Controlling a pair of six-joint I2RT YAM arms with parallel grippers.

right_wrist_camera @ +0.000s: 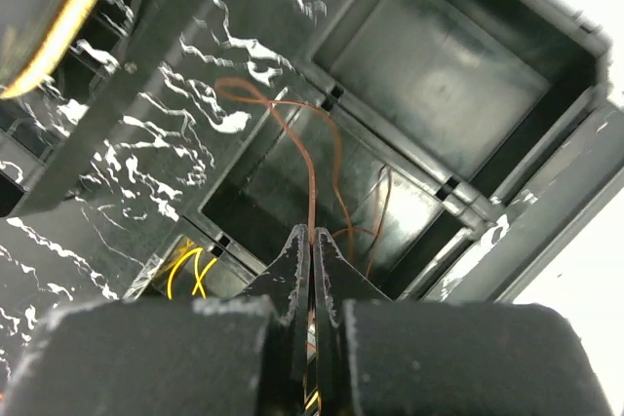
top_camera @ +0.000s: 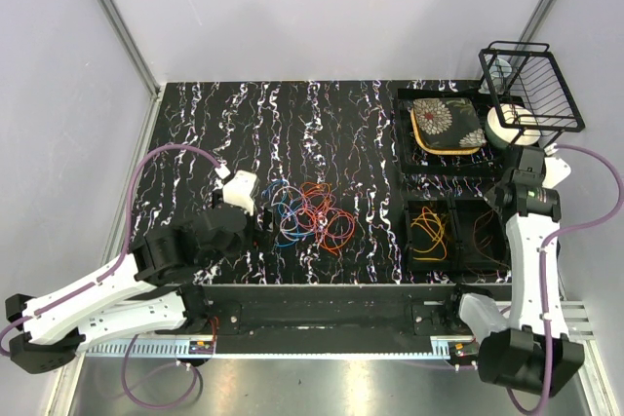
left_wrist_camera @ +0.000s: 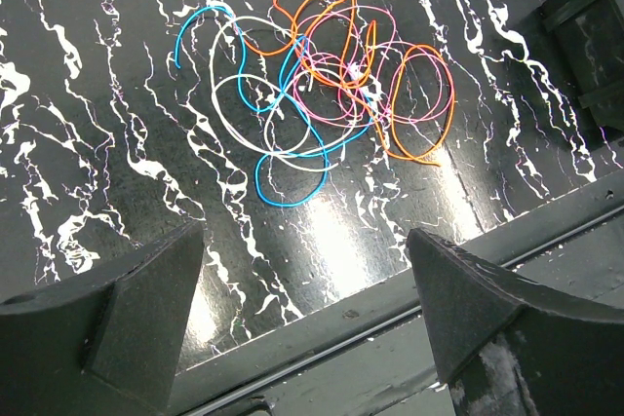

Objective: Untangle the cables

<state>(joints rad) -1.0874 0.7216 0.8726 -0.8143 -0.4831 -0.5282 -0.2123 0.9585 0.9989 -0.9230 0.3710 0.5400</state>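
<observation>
A tangle of thin cables (top_camera: pixel 309 214) lies mid-table: blue, white, pink and orange loops, clear in the left wrist view (left_wrist_camera: pixel 327 94). My left gripper (top_camera: pixel 255 226) is open and empty, just left of the tangle; its fingers (left_wrist_camera: pixel 127 304) frame the table's near edge. My right gripper (right_wrist_camera: pixel 312 236) is shut on a brown cable (right_wrist_camera: pixel 312 168), held over a black bin (right_wrist_camera: pixel 322 192) at the right. The brown cable loops over the bin's rim and trails inside it. A yellow cable (top_camera: pixel 430 232) lies in the neighbouring bin.
Black divided bins (top_camera: pixel 453 241) stand at the right front. Behind them a flowered pouch (top_camera: pixel 447 125) rests on a black tray. A wire basket (top_camera: pixel 531 85) and a white roll (top_camera: pixel 512 127) are at the far right. Walls enclose the table.
</observation>
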